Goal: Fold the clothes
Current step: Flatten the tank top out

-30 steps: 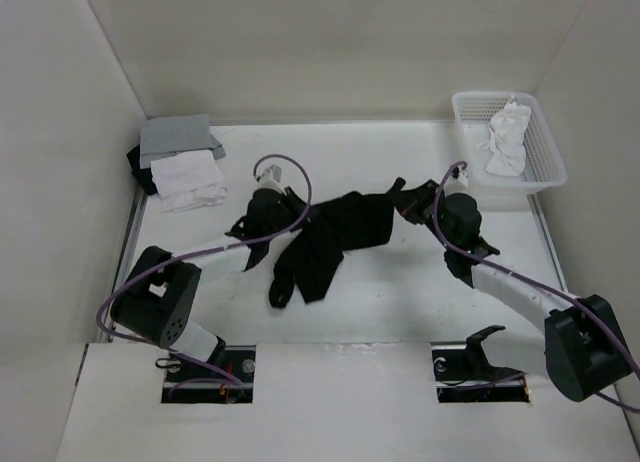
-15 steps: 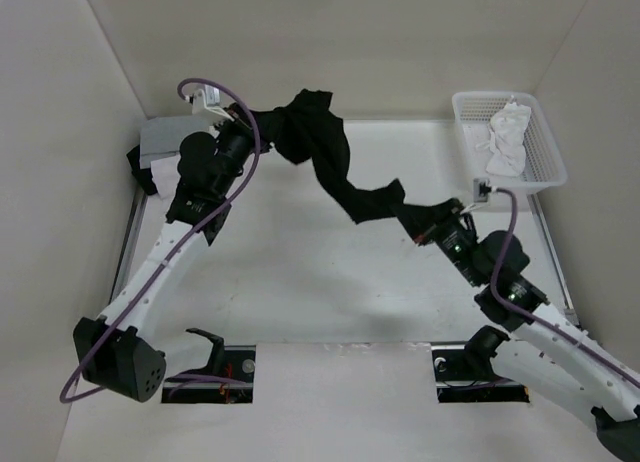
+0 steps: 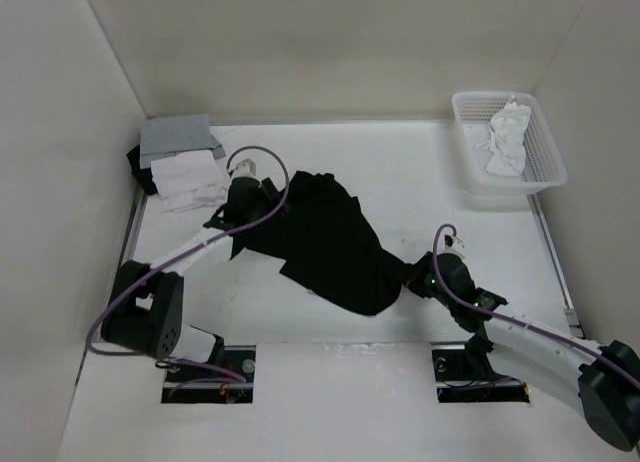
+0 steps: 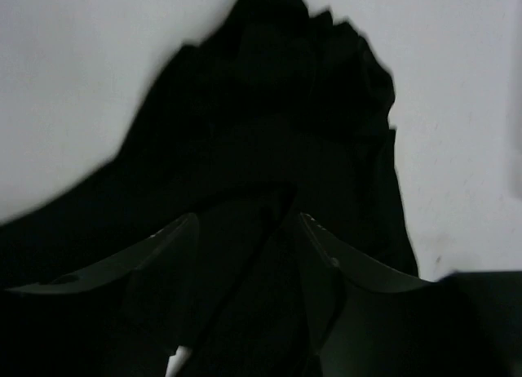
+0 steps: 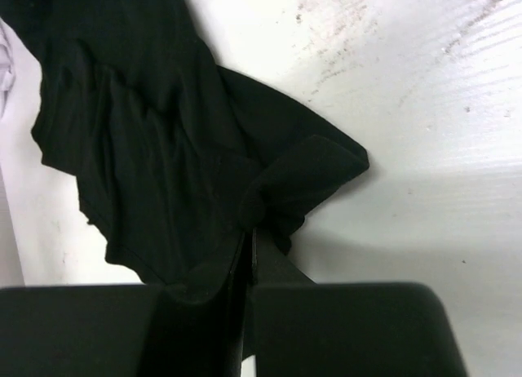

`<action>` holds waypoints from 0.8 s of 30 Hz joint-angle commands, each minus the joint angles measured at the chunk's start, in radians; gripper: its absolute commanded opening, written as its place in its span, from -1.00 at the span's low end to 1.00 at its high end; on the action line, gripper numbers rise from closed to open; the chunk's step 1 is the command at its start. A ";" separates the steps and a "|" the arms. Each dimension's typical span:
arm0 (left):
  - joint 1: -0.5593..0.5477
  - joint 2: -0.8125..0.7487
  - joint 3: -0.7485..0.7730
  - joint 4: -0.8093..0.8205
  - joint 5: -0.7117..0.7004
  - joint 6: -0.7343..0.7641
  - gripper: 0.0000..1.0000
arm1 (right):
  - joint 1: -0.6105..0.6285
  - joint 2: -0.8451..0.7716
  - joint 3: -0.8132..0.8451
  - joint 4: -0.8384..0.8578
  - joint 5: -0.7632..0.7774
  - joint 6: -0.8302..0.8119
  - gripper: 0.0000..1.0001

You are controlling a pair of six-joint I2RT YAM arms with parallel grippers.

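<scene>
Top (image 3: 330,244) lies spread but rumpled mid-surface (image 3: 400,162), no fold made yet; your left fingers (image 4: 167,242) open over it, right fingers (image 5: 271,267) pinch its edge.

Rumpled black top (image 3: 335,244), loosely spread flat

Plain black top (image 3: 330,242), white cloth (image 3: 188,180), grey fabric piece (image 3: 175,137), white basket (image 3: 546,148).
</scene>
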 commanded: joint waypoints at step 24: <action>-0.341 -0.184 -0.386 -0.010 -0.273 0.027 -0.22 | -0.051 0.006 -0.001 0.166 0.002 -0.058 -0.86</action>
